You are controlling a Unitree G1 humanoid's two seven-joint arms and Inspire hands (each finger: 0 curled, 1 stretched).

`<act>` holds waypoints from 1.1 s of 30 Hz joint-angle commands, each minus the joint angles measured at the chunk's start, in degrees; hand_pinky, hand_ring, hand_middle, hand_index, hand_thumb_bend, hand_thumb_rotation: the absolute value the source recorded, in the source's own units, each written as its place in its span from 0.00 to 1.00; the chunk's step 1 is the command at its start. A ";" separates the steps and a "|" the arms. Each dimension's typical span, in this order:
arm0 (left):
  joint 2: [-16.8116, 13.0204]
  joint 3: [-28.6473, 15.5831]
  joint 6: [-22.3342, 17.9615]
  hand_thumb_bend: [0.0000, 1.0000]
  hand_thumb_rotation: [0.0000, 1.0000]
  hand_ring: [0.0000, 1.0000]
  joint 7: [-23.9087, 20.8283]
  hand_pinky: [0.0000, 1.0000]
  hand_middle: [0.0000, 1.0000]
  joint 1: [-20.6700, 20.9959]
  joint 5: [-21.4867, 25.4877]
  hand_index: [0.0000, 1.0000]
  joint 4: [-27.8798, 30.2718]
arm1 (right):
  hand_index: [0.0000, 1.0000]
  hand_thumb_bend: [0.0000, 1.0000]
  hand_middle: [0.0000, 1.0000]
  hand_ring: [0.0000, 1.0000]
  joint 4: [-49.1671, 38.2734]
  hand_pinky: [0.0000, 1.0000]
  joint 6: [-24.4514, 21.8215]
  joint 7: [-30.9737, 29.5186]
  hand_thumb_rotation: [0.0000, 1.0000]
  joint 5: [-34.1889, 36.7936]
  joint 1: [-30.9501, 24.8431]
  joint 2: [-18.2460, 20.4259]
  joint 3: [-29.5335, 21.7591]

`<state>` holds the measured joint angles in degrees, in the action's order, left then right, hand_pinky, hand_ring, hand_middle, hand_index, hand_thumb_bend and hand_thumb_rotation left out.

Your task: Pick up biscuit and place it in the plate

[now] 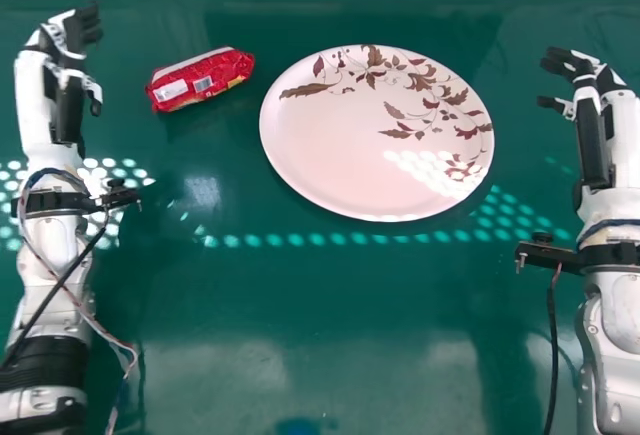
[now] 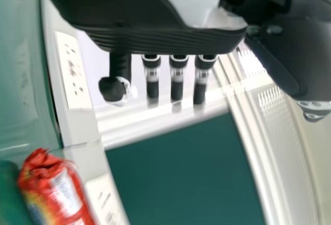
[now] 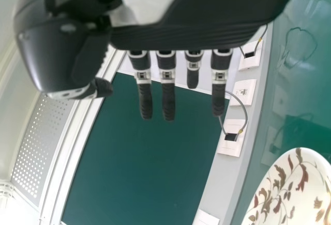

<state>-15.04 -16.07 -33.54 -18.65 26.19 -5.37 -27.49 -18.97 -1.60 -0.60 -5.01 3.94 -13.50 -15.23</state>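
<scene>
Across the green bench (image 1: 330, 295) in my head view, the biscuit (image 1: 205, 77) lies in its red packet towards the far side, left of the plate (image 1: 350, 135) and near its rim, with a gap between them. The plate is pale pink with brown leaves and flowers, and a patch of dotted light falls on its right part. My left robot hand (image 1: 68, 45) is to the left of the biscuit, well apart from it, released and holding nothing. My right robot hand (image 1: 583, 67) is to the right of the plate, also apart from it and released.

On my left wrist view, the left robot hand (image 2: 170, 36) has its fingers curled and nothing in its grasp; I get the biscuit's crumpled packet end too.

My right wrist view gives me the right robot hand (image 3: 207, 28), fingers straight and empty, plus part of the plate's leaf pattern.
</scene>
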 commanded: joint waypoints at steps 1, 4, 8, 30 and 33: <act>0.59 -0.77 -0.15 0.50 0.10 0.00 -3.00 0.00 0.01 0.57 -1.41 0.47 -0.26 | 0.79 0.42 0.80 0.78 -0.64 0.71 -0.35 0.11 0.18 0.59 -0.56 -0.03 -0.19; 0.56 -0.47 0.26 0.49 0.09 0.00 -4.35 0.00 0.00 0.56 -2.02 0.47 -0.09 | 0.79 0.42 0.80 0.78 -0.51 0.71 -0.33 0.17 0.18 0.62 -0.50 -0.07 -0.33; 0.03 -0.08 -0.07 0.49 0.09 0.00 -4.89 0.00 0.00 0.35 -2.38 0.47 -0.48 | 0.79 0.42 0.79 0.78 -0.63 0.71 -0.76 0.40 0.19 0.10 -0.43 -0.14 -0.25; -11.01 6.65 2.27 1.00 0.92 0.00 6.07 0.00 0.01 -0.84 -12.09 0.01 0.87 | 0.81 0.42 0.81 0.80 -2.27 0.73 -2.19 -0.46 0.17 2.37 -0.69 -0.17 -0.86; -12.53 8.50 5.55 1.00 0.92 0.00 7.91 0.00 0.00 -0.56 -14.69 0.00 2.74 | 0.82 0.42 0.82 0.81 -3.67 0.74 -3.15 -0.61 0.20 2.53 -1.20 -0.34 -0.83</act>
<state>-26.63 -8.96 -29.22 -11.70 26.14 -18.90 -26.09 -21.43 -4.23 -0.95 -3.03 3.71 -13.49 -15.64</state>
